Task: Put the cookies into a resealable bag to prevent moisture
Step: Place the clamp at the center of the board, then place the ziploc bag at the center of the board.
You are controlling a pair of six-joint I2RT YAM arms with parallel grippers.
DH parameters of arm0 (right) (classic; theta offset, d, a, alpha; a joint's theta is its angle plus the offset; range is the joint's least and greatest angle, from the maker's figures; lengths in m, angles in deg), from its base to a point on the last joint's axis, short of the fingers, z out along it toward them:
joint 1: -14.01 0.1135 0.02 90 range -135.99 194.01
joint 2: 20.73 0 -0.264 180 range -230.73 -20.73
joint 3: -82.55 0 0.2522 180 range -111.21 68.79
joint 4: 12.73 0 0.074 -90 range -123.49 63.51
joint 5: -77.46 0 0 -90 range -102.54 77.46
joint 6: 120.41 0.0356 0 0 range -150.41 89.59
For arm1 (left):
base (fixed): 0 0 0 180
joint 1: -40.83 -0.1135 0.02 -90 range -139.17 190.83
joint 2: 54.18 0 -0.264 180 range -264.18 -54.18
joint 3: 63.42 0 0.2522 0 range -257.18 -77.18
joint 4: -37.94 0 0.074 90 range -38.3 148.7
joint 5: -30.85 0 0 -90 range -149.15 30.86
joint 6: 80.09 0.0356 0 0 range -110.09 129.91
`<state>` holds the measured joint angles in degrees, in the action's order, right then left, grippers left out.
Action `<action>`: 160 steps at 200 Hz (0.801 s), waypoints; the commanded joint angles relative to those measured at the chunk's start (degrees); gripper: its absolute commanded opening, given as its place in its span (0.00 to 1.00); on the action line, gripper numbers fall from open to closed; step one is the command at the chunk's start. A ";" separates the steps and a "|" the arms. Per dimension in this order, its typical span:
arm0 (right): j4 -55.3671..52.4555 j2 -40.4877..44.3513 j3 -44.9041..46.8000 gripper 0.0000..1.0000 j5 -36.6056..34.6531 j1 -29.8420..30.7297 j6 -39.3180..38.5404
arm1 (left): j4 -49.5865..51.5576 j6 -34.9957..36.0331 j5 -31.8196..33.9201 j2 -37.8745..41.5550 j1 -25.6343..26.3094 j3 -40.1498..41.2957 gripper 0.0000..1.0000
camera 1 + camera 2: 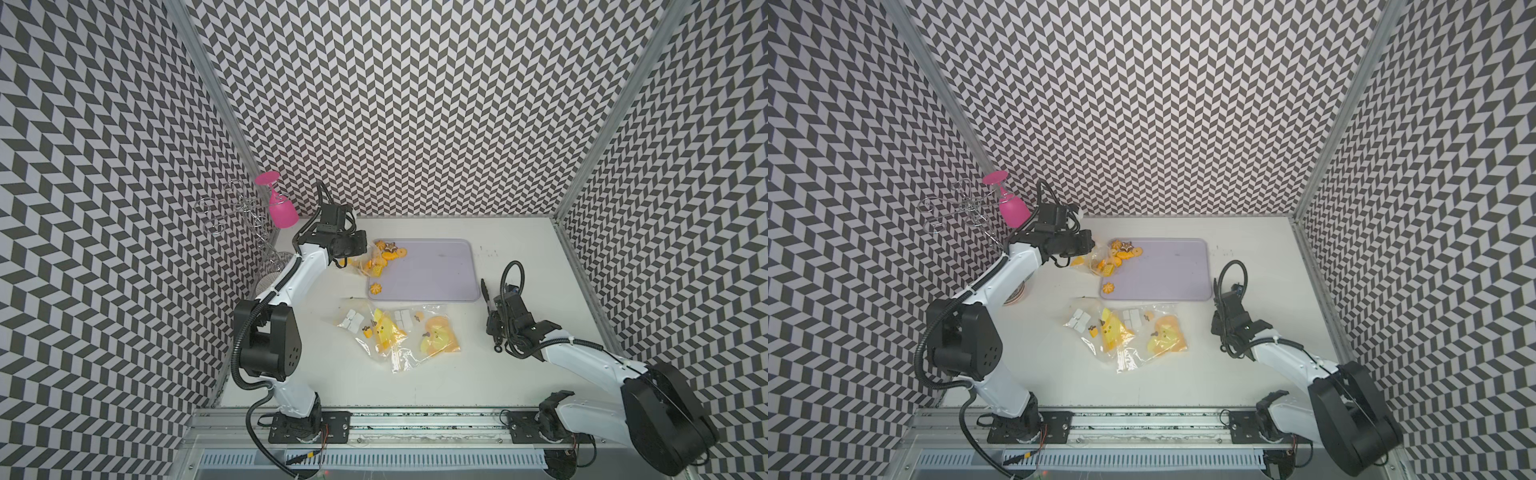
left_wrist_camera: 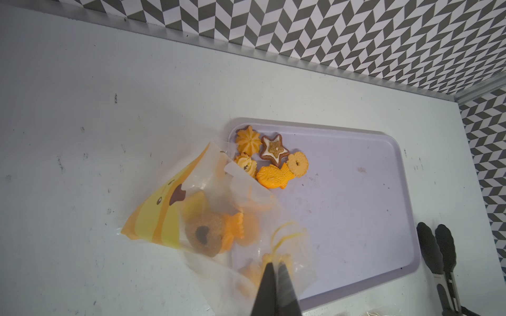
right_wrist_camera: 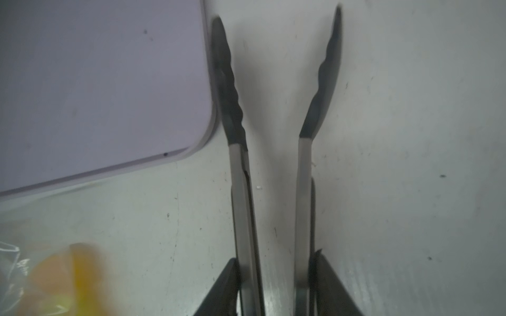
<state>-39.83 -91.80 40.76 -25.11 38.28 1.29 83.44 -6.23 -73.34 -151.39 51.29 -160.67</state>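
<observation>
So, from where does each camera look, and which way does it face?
Top views: high above the front edge, facing down and back over the table; the left arm and right arm both show.
Left wrist: on the left arm, facing along the left gripper, shut on the bag, toward cookies and tray.
Right wrist: on the right arm, facing along the tongs in the right gripper, past the tray corner.
Shared: both wrist views show the tray and tongs.

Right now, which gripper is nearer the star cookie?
Left. The left gripper pinches the bag at the cookie end of the tray, close to the star cookie; the right gripper holds tongs beyond its opposite end.
</observation>
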 commanded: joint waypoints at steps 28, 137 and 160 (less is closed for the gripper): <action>4.01 1.07 -0.04 0.68 4.16 -3.65 1.03 | -0.12 -0.12 0.44 5.21 -0.10 -3.22 0.00; 4.02 31.79 0.32 0.88 -6.90 -4.06 -0.55 | 8.08 -0.34 2.83 4.11 26.18 -17.24 0.00; 2.05 33.34 -1.29 0.87 -10.17 -4.06 -0.97 | 6.21 0.00 -1.15 2.33 33.36 -15.97 0.00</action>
<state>-37.89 -59.87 40.98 -30.62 34.44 1.33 89.72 -6.41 -70.72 -147.26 79.09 -176.69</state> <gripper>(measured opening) 0.870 0.048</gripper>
